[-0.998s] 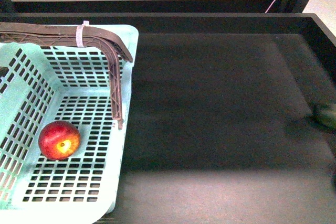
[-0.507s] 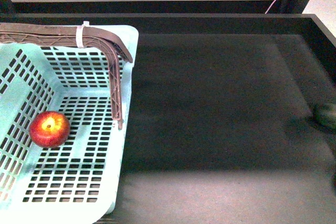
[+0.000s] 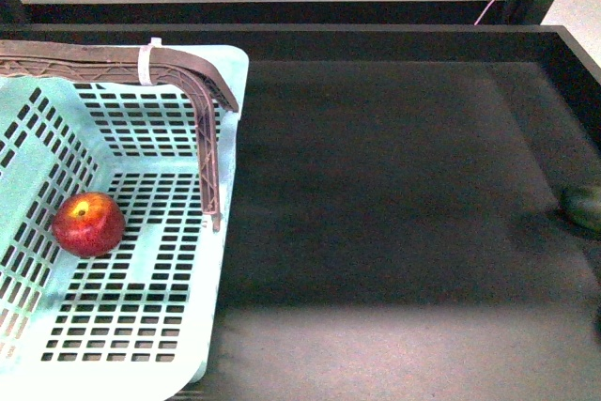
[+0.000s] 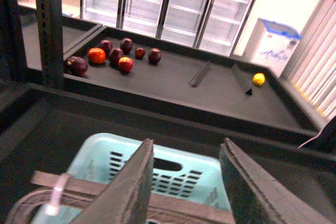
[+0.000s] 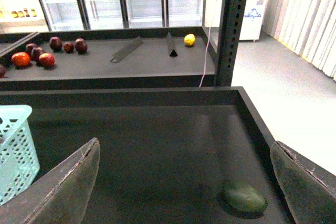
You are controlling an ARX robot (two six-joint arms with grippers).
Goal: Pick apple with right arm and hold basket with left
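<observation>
The red apple (image 3: 88, 224) with a yellowish patch lies on the slotted floor of the pale mint-blue basket (image 3: 225, 166), near its left wall. The basket stands at the left of the dark tray; its brown latticed handle (image 3: 197, 91) with a white zip tie rests across the rim. Neither gripper shows in the front view. My left gripper (image 4: 186, 153) is open and empty, above the basket's far wall (image 4: 173, 169) and handle. My right gripper (image 5: 184, 166) is open wide and empty over the dark tray floor; a corner of the basket (image 5: 16, 145) shows there.
A dull green fruit (image 3: 584, 208) lies at the tray's right wall; it also shows in the right wrist view (image 5: 244, 196). Red and orange fruits (image 4: 118, 56) and a yellow fruit (image 5: 189, 39) lie on the far shelf. A dark upright post (image 5: 233, 24) stands at the tray's far right corner.
The apple has rolled left and a little farther back on the basket floor, its yellowish patch turning upward. The basket has hardly shifted.
</observation>
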